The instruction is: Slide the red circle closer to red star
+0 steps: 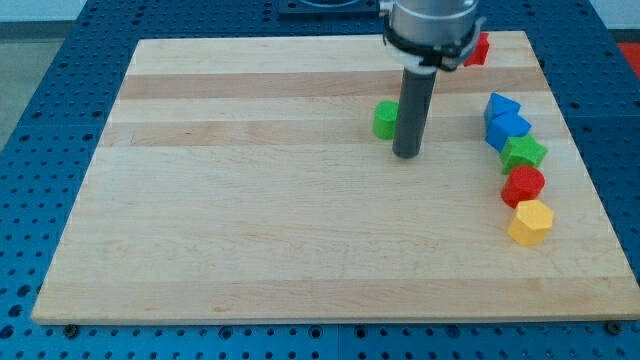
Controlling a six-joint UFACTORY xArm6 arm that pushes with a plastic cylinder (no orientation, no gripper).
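The red circle (522, 186) lies at the view's right of the wooden surface (250, 230), touching a green star (524, 152) and a yellow hexagon (530, 222). The red star (478, 49) sits at the top, partly hidden. No jaws exist; my tip (405, 155) rests beside a green block (385, 120). The circle is judged light, rigid, best pushed from below.

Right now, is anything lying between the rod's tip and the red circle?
No. In the camera view, only bare wooden board lies between my tip and the red circle; the green star sits just above that line.
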